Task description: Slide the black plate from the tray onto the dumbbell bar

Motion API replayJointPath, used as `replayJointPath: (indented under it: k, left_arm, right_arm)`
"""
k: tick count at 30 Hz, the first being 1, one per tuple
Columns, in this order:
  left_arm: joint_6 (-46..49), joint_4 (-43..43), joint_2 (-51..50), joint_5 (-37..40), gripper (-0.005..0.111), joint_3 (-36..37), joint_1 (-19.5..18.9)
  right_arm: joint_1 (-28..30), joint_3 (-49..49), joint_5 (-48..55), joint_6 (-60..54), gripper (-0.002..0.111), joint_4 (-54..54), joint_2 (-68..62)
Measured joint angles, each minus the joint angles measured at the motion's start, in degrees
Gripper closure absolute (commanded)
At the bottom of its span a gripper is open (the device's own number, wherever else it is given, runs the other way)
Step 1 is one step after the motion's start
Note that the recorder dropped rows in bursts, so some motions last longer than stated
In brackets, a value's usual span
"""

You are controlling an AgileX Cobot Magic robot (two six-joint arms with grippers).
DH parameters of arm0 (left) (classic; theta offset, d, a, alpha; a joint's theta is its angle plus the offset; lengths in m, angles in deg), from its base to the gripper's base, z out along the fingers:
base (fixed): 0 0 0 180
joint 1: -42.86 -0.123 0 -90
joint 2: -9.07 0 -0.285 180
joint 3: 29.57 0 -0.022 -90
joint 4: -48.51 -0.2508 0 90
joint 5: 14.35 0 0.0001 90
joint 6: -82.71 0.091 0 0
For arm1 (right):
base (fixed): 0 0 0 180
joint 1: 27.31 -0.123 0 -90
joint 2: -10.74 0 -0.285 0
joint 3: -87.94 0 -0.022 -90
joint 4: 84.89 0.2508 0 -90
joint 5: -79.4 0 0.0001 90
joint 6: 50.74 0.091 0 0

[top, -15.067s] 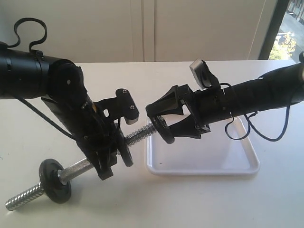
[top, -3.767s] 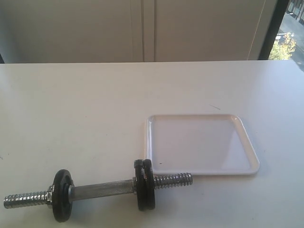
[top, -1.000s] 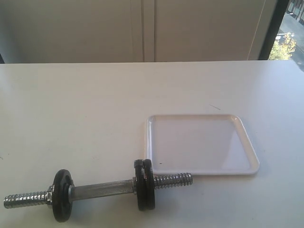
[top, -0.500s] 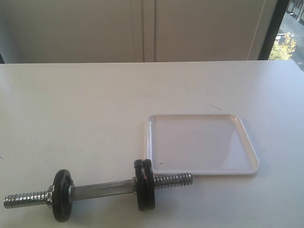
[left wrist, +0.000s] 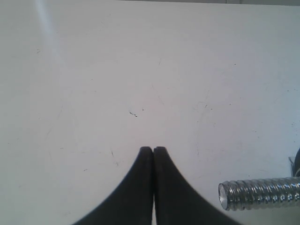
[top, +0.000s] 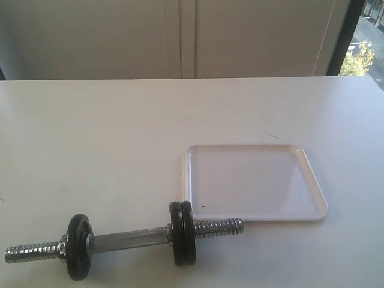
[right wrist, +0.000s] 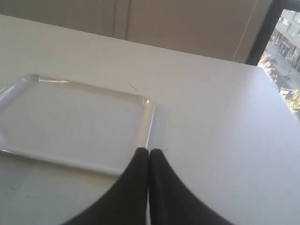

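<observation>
Exterior view: matte white tabletop (top: 90, 150), a few faint scuffs and one short dark scratch just beyond the tray. Behind it is a pale panelled wall (top: 90, 36) with vertical seams. A dark window frame (top: 343, 36) stands at far right, with green foliage and daylight outside.

The white square plastic tray with rounded corners and a low rim (top: 317, 193) sits flat, right of centre. The chrome dumbbell bar with threaded ends (top: 129, 238) lies on the table at near left, roughly parallel to the tray's near edge. Its right thread ends just in front of the tray's near edge; contact can't be resolved.

The small round black cast-iron plate (top: 188, 234) is on the bar, upright on edge, on the tray side. A second black disc (top: 176, 235) sits flush against it on the inner side. A third black disc (top: 78, 246) is on the bar towards its left end, well apart from the pair.

Left wrist view: left gripper (left wrist: 153, 149) is clenched, black fingers pressed tip to tip over bare table with fine specks and scratches. One threaded bar end is near the fingers, not touching.

Right wrist view: right gripper (right wrist: 149, 151) is also clenched, tips together. In this picture they sit at the tray's corner rim; height above it is unclear. The tray rim shows glossy highlights. Same wall and window here, with buildings and trees outside.
</observation>
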Motion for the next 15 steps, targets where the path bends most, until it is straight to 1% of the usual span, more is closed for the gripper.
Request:
replayJointPath:
  k: [15]
  left_arm:
    - [0.0,0.0,0.0,0.0,0.107,0.0,0.0]
  right_arm:
    - [0.0,0.0,0.11,3.93,0.108,0.0,0.0]
